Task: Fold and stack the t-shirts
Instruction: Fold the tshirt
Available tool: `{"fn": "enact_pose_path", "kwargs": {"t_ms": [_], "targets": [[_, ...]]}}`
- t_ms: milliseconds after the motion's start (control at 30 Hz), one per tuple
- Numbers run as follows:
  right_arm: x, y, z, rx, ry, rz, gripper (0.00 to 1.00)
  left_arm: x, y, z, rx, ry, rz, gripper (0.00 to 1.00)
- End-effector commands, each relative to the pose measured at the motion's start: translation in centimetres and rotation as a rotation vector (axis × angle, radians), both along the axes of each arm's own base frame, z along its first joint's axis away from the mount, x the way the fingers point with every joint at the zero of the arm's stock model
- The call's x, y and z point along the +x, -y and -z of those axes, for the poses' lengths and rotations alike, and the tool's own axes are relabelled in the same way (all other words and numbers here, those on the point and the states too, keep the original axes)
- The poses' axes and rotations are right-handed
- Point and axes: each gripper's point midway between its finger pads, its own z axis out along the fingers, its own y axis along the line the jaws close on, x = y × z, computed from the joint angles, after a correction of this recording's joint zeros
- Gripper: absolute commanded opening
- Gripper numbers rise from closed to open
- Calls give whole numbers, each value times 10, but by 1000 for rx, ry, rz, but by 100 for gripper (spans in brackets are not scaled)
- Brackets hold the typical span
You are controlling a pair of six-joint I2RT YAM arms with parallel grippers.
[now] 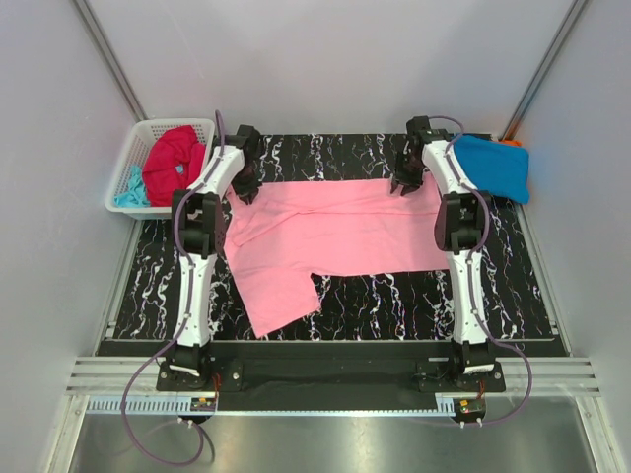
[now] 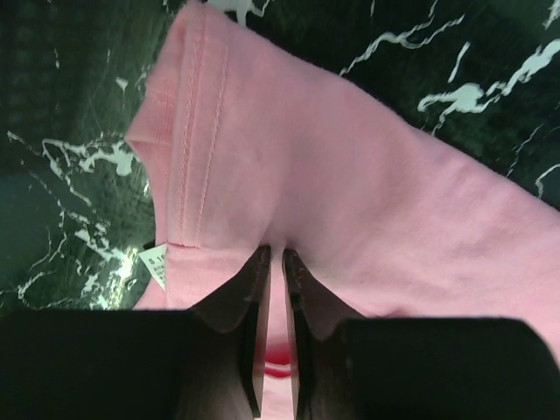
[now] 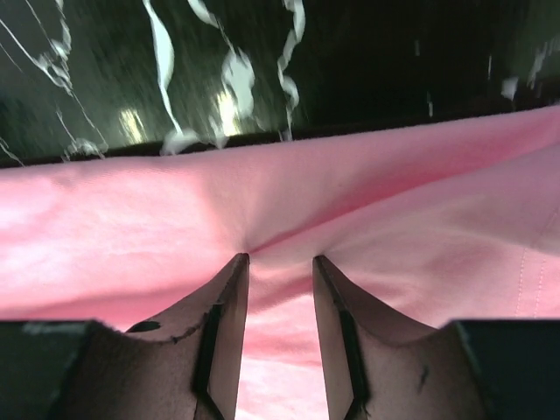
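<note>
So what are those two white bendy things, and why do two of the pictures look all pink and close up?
Those are two robot arms, a left arm and a right arm, bolted at the near edge of a black marbled table. The big picture is from a camera up above. The other two come from little cameras on each wrist, looking past the dark fingers. A pink t-shirt lies spread on the table. The left hand is pinched shut on the shirt, near a stitched hem. The right hand is at the shirt's far edge, but its fingers stand apart over a pucker of cloth. At the left, a white basket holds a red t-shirt and an aqua t-shirt. At the right lies a blue t-shirt.
</note>
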Motion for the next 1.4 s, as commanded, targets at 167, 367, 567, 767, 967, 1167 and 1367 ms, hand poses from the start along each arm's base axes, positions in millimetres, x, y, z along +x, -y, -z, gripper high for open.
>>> {"fn": "enact_pose_path", "kwargs": {"t_ms": [167,367,567,767,967,1167,1367], "targets": [[-9,13,-41,-91,28,-61,42,40,24,-33,-129,202,50,17],[-11,15,-79,-92,116,-56,42,60,40,-100,-234,474,106,17],[-10,10,-101,-58,189,-66,41,56,48,-142,-288,647,165,20],[-19,3,-113,-13,195,-48,41,44,55,-129,-327,568,175,21],[-34,0,-116,21,188,-20,41,47,69,-96,-319,458,203,30],[-49,-1,-112,35,178,4,41,42,74,-81,-297,412,198,31],[-63,-4,-95,28,137,21,40,25,70,-63,-261,351,172,28]]}}
